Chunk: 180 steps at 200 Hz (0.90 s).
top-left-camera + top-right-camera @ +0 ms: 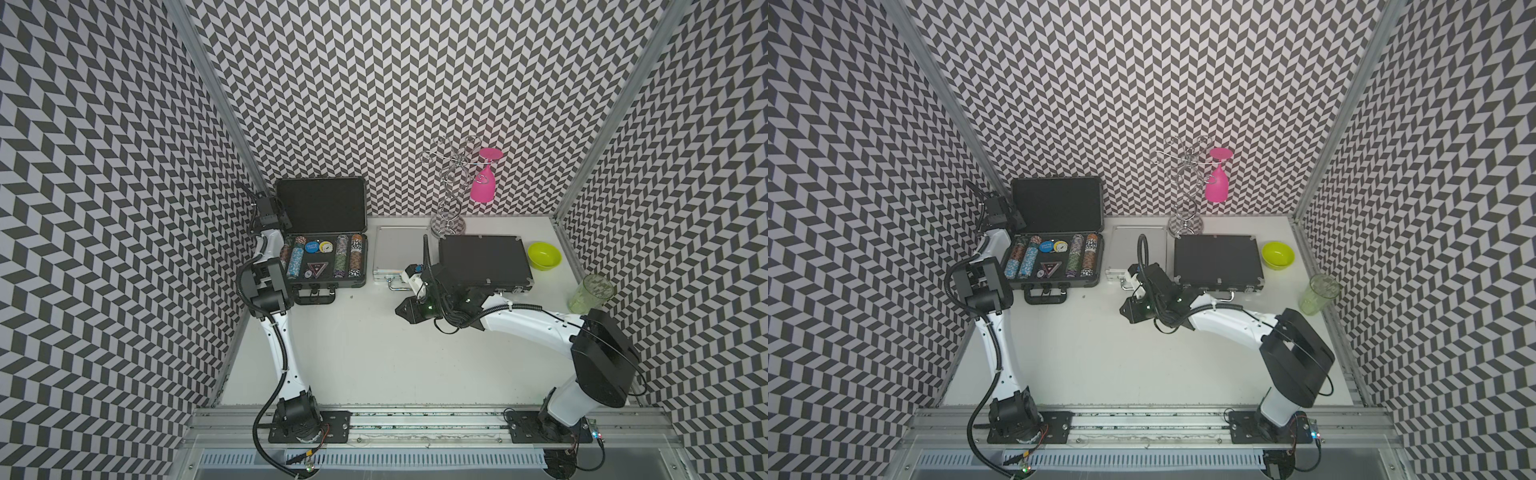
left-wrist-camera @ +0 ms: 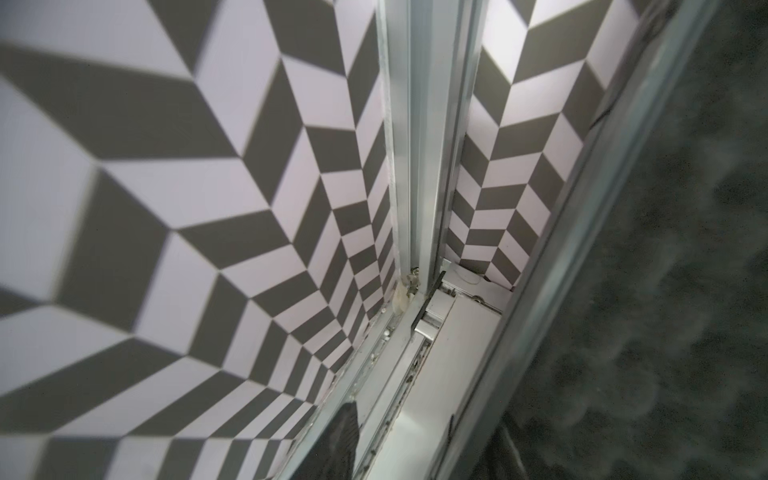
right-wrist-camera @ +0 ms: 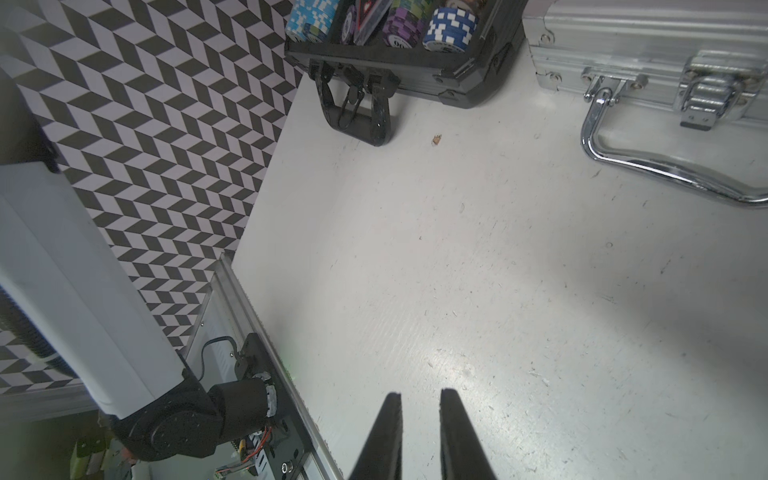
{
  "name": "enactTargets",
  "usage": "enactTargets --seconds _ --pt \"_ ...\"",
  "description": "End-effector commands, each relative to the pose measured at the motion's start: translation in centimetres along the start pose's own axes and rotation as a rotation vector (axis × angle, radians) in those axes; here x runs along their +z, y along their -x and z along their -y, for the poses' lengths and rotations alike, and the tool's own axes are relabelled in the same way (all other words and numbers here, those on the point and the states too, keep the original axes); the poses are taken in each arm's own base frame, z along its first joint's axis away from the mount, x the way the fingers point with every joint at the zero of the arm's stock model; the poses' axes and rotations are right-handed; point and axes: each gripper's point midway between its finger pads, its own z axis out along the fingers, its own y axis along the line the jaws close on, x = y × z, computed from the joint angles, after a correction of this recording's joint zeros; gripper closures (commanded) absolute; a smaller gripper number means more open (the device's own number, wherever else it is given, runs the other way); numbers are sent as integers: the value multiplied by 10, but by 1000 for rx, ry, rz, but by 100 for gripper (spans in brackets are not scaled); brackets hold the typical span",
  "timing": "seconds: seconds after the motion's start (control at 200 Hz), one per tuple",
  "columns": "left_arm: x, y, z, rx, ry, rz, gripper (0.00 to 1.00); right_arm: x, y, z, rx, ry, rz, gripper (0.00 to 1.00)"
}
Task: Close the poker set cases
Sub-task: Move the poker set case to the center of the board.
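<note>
The open case stands at the back left of the table, as I see it. Right of it lies the middle case, then the right case, then a bowl. Behind these two cases stands a rack; before the bowl, a cup.

1. Chrome wire glass rack: upright, far side of the table, right of centre, by the back wall.
2. Pink goblet: hangs upside down off the rack's right arm, foot up.
3. Lime-green bowl: far right, upright.
4. Clear green tumbler: right edge, nearer than the bowl, apart from it.
5. White tabletop: scuffed; tiny tan speck left of centre.
6. B/w chevron walls on left, far & right; alu. rail along the near edge.
</note>
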Motion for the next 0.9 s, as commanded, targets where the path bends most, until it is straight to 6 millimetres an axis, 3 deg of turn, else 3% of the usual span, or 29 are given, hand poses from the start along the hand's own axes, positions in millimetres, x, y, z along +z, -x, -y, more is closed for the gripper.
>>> enactTargets --seconds 0.0,0.225,0.436,0.691,0.896 --pt "9 9 -14 -70 -36 29 54 4 9 -8 -20 25 10 81" --pt "10 13 -12 -114 -175 36 75 9 10 -5 -14 13 4 81" --pt "-5 11 -10 -103 -164 41 100 8 10 -7 -18 16 11 81" --pt "-29 0 -11 -55 -130 39 100 -2 11 -10 -41 17 32 81" --pt "-62 -2 -18 16 -82 43 100 -10 13 -16 -62 37 44 81"
